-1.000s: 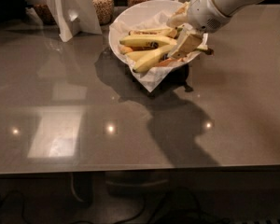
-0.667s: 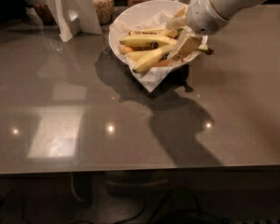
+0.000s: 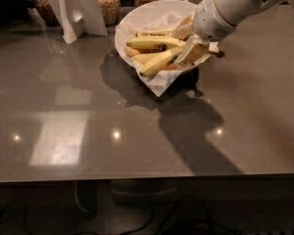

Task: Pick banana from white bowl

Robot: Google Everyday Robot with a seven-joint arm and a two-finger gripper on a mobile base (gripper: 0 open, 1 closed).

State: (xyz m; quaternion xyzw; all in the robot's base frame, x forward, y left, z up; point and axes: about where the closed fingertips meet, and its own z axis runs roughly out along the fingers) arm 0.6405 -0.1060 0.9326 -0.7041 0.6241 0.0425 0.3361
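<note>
The white bowl with a crumpled paper liner stands at the back of the grey table and holds several yellow bananas. One banana in the middle bears a dark sticker. A long banana lies in front of it, and its right end runs under my gripper. A blue sticker partly shows on the front banana, beside my gripper, but I cannot tell which one is the task's banana. My gripper, on a white arm coming from the upper right, is down inside the bowl's right side, among the right ends of the bananas.
Glass jars of grain and a white folded card stand are behind and left of the bowl. The grey tabletop stretches in front toward its near edge.
</note>
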